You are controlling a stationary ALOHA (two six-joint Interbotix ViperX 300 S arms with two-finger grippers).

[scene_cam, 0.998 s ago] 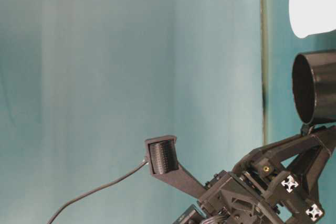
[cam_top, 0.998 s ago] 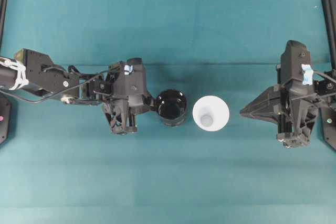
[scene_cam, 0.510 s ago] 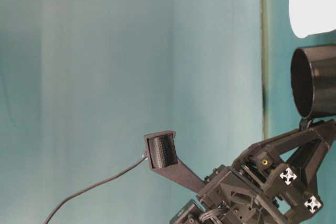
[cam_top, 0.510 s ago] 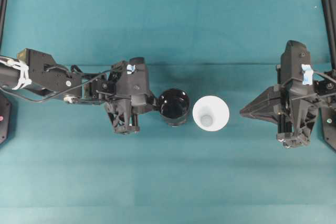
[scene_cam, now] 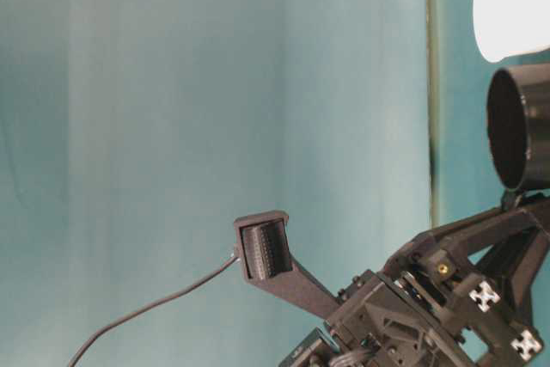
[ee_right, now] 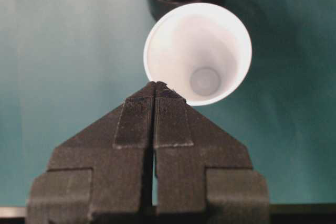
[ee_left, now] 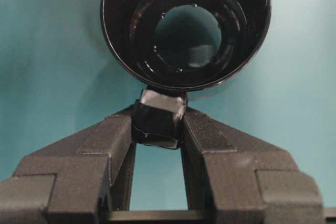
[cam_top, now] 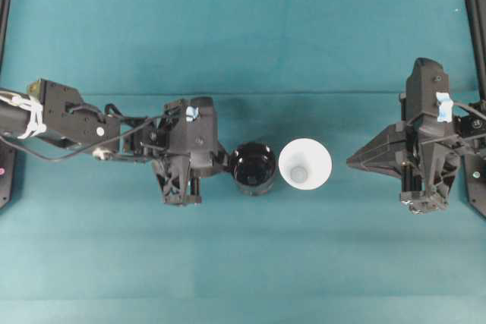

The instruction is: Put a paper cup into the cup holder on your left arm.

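Observation:
The white paper cup stands upright on the teal cloth, mouth up, and also shows in the right wrist view. Just left of it, almost touching its rim, hangs the glossy black cup holder. My left gripper is shut on the holder's taped knob handle, with the holder's open mouth in front of the fingers. My right gripper is shut and empty, a short way right of the cup, its tip close to the cup's rim.
Black frame posts stand at the far left and far right edges of the table. A thin black cable trails from the left arm. Teal cloth covers the whole surface.
The left arm has carried the cup holder a little to the right, closer to the paper cup. The cup and the right arm have not moved.

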